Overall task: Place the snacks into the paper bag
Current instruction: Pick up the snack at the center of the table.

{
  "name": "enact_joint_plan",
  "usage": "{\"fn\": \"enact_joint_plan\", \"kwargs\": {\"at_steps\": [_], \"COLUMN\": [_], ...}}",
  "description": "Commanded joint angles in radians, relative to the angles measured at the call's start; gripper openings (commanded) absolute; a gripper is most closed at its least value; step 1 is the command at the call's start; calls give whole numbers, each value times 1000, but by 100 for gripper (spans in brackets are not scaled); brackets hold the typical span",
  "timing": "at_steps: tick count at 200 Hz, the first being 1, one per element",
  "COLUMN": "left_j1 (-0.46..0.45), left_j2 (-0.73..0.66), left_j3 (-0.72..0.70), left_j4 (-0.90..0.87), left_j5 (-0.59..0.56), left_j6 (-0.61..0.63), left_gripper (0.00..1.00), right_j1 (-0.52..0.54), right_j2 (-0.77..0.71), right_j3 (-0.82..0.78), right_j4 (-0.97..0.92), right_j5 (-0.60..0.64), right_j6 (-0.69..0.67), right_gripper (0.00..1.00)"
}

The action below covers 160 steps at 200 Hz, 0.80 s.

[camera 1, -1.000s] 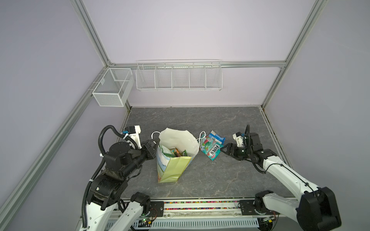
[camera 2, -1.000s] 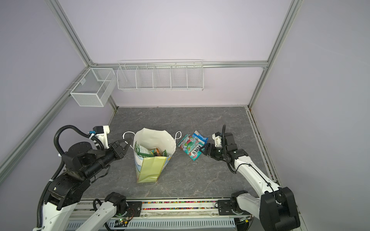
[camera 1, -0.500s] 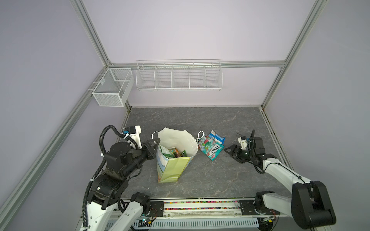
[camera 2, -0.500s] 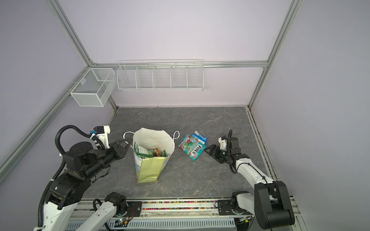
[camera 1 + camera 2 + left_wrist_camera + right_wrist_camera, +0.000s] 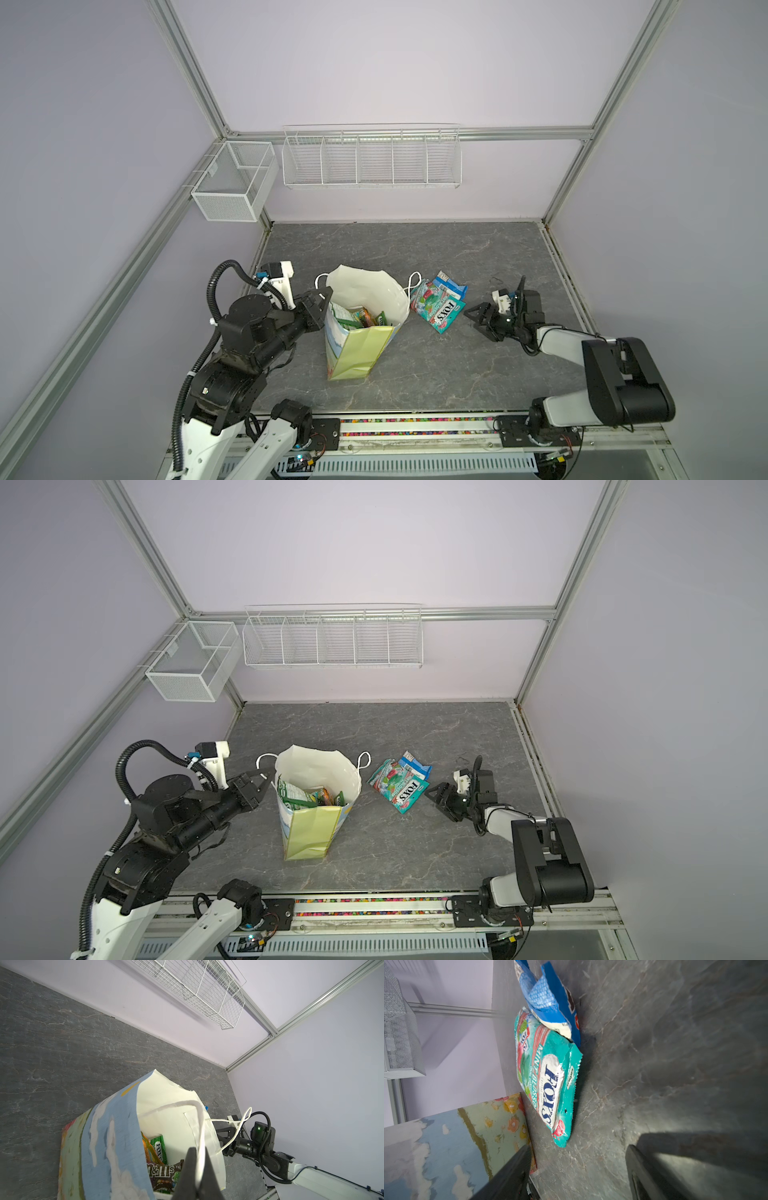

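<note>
**Left hand clamps the bag handle; two packets lie out on the table**

The left hand sits at the left rim of the bag, near the table's left edge, with the side wall close behind its arm. In the left wrist view its fingers are pressed together on the white cord handle. A mesh basket and a long wire rack hang on the walls well above the table.

The bag stands upright at centre front with its mouth wide open. It is white inside, with a pale yellow-green side panel towards the front rail and a blue-white printed face. Several snacks lie inside: green packets, an orange one and a brown one. Open grey table runs from behind the bag to the back wall, and a narrower band lies between the bag and the rail.

Just right of the bag, a glossy teal packet printed "FOX'S" lies flat. A blue packet overlaps its far end. The bag's other handle stands up beside them.

The right hand is low over the table with its fingers apart. It points at the teal packet and touches nothing, with a strip of bare table between them. Further right, open table reaches the right wall.
</note>
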Motion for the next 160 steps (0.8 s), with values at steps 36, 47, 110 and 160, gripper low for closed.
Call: {"fn": "enact_joint_plan", "kwargs": {"at_steps": [36, 47, 110, 160], "left_j1": [5, 5, 4, 4], "left_j2": [-11, -9, -2, -6], "left_j3": [-11, -13, -9, 1], "left_j4": [32, 33, 38, 27], "left_j5": [-3, -4, -1, -2], "left_j6": [2, 2, 2, 3], "left_gripper": [0, 0, 0, 0], "right_j1": [-4, -4, 11, 43], "right_j2": [119, 140, 237, 327], "right_j3": [-40, -40, -24, -8], "right_j4": [202, 222, 306, 370], "right_j5": [-35, -35, -44, -53], "right_j6": [70, 76, 113, 137], "right_gripper": [72, 71, 69, 65]}}
